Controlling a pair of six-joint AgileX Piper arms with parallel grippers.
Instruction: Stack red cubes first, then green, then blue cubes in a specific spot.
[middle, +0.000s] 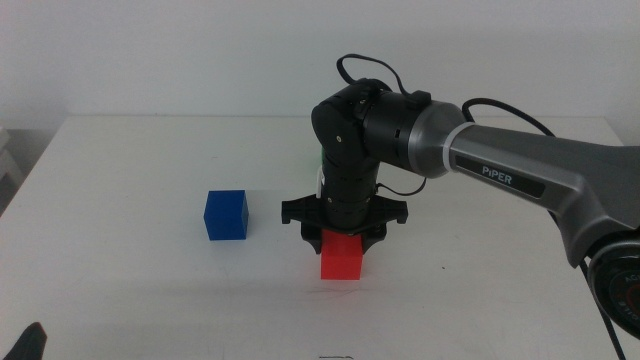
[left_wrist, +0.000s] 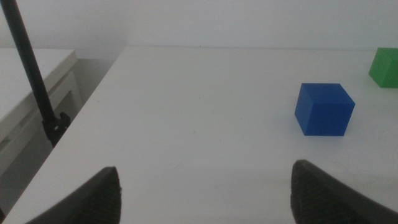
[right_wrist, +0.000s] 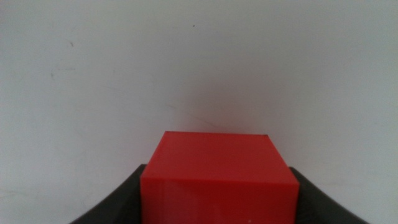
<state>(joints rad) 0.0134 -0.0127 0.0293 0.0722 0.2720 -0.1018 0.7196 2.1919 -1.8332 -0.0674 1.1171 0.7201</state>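
Observation:
The red cube (middle: 341, 258) sits on the white table at the middle front. My right gripper (middle: 343, 238) is straight above it, jaws down each side and shut on it. In the right wrist view the red cube (right_wrist: 217, 180) fills the gap between the jaws of the right gripper (right_wrist: 217, 208). The blue cube (middle: 226, 215) stands alone to the left, and shows in the left wrist view (left_wrist: 324, 109). The green cube (left_wrist: 385, 67) is mostly hidden behind the right arm, a sliver showing (middle: 320, 158). My left gripper (left_wrist: 205, 193) is open and empty, waiting at the front left corner (middle: 25, 342).
The table's left edge (left_wrist: 93, 99) drops off beside a black stand pole (left_wrist: 31, 74). The right arm's body (middle: 520, 175) stretches across the right half of the table.

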